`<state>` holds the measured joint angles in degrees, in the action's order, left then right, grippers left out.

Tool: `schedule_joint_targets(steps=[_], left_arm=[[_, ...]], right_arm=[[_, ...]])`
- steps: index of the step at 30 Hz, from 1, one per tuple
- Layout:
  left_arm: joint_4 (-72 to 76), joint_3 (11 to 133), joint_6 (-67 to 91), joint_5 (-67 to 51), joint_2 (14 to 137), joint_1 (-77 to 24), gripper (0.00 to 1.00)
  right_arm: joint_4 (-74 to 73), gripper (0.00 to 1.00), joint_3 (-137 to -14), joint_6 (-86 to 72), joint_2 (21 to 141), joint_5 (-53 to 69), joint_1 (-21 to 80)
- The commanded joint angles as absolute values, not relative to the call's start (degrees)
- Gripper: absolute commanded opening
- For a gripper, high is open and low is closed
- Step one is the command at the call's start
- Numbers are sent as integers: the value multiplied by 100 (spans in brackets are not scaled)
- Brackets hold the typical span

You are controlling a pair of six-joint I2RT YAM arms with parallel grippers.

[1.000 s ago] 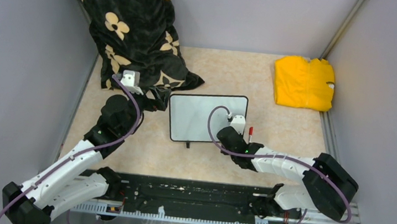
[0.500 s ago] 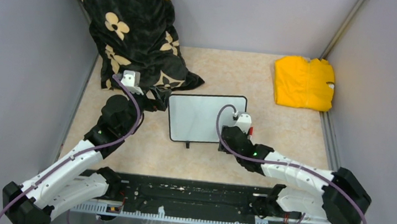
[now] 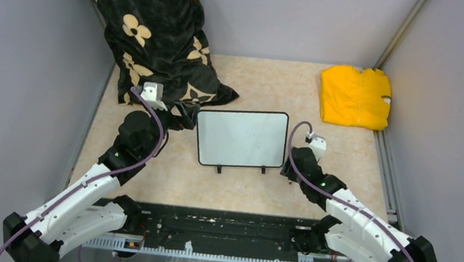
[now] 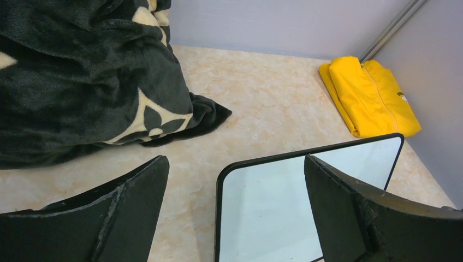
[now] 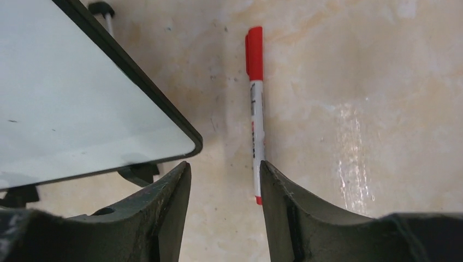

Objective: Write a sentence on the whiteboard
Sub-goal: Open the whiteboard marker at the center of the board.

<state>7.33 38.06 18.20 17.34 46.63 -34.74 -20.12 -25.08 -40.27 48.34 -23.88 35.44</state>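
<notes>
Right gripper [image 5: 224, 166] is half parted and gripping nothing. The red marker [image 5: 255, 109] lies loose on the table [image 5: 355, 82] by its finger. Left gripper [image 4: 236, 159] gapes wide, empty.

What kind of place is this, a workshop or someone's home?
Most likely a robot test booth: grey walls box in a small tabletop, two arms are bolted to a rail, and a whiteboard and blanket lie as props.

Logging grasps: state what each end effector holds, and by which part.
Nothing. The right end effector stands open over the red-capped white marker lying loose; the left end effector is open too.
</notes>
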Motion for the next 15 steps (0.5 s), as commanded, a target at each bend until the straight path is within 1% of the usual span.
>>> schedule_joint_targets(steps=[1,9,15], left_arm=[[874,3772,1854,1737,4667,-3505,99],[858,3782,1837,1776,4658,-3505,99],[842,3791,1837,1770,4660,-3503,99]], right_arm=[[-1874,48,-2448,-4101,5101,-2167,3498],[-1589,44,-2277,-4151,5571,-2206,3344],[-1423,39,-2207,-4116,5835,-2177,3198]])
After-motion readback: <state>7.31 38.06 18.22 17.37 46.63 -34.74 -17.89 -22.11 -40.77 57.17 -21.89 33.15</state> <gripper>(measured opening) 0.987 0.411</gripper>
